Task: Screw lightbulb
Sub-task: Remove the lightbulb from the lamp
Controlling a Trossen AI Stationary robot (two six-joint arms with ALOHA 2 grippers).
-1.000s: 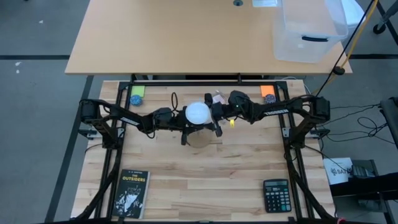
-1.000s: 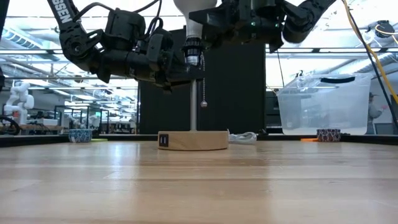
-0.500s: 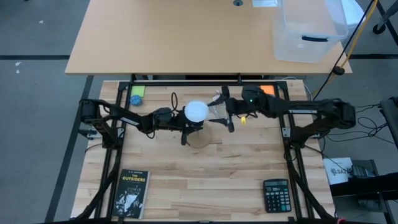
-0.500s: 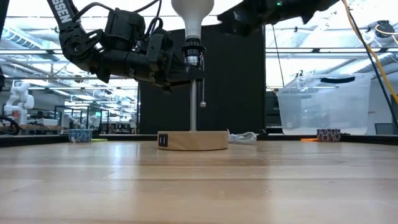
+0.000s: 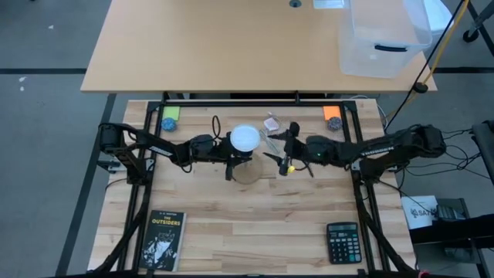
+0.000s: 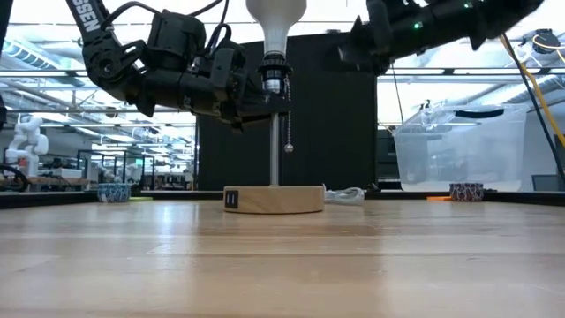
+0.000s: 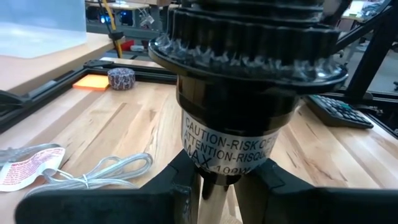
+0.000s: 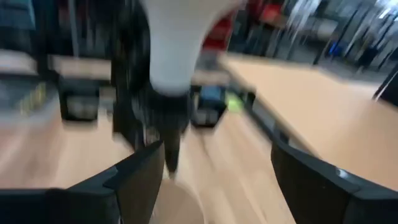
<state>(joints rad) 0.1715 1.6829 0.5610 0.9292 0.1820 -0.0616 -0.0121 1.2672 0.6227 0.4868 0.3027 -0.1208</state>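
The white lightbulb (image 6: 275, 18) stands upright in the black socket (image 6: 274, 75) of a lamp with a thin pole and a round wooden base (image 6: 274, 199), at the table's middle. From the left, my left gripper (image 5: 230, 158) is shut on the lamp just under the socket. My right gripper (image 5: 276, 147) hangs open to the right of the bulb (image 5: 245, 137), clear of it. Its wrist view shows the bulb (image 8: 177, 43) ahead, beyond the fingers. My left gripper pinches the lamp's narrow neck (image 7: 208, 180), right under the black socket (image 7: 242, 93), between its two fingers (image 7: 168, 190). The fingers come in nearly level from the table's left and lie across the upright pole. The lamp stands upright, its base on the table.
A pull chain (image 6: 288, 132) hangs beside the pole. A pale cable and its small printed tag lie behind the lamp. A book (image 5: 162, 239) lies near left, a calculator (image 5: 342, 242) near right. A clear bin (image 5: 382, 35) stands on the far table.
My right gripper has drawn back from the bulb toward the table's right edge and swung its wrist round. The bulb stays upright in the socket.
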